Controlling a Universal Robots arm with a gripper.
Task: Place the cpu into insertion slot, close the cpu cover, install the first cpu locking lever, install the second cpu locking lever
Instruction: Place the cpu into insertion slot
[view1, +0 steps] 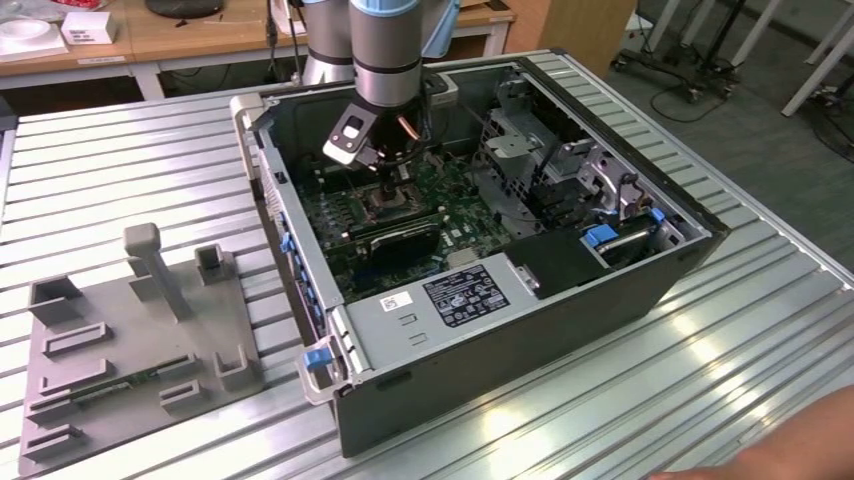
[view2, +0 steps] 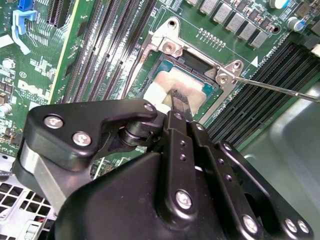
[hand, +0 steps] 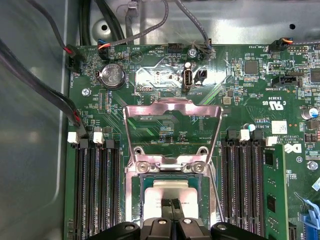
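A ribbed silver metal table carries two things. An open black computer case lies on its side across the slats. To the exterior view's left of the case, apart from it, sits a grey fixture plate with upright posts and blocks.

We're in a robotics lab here: a robot arm at top centre reaches into an open computer case on a slatted metal tabletop, grey jig lower left, wooden desks upper left, wheeled stands upper right on bare grey floor.
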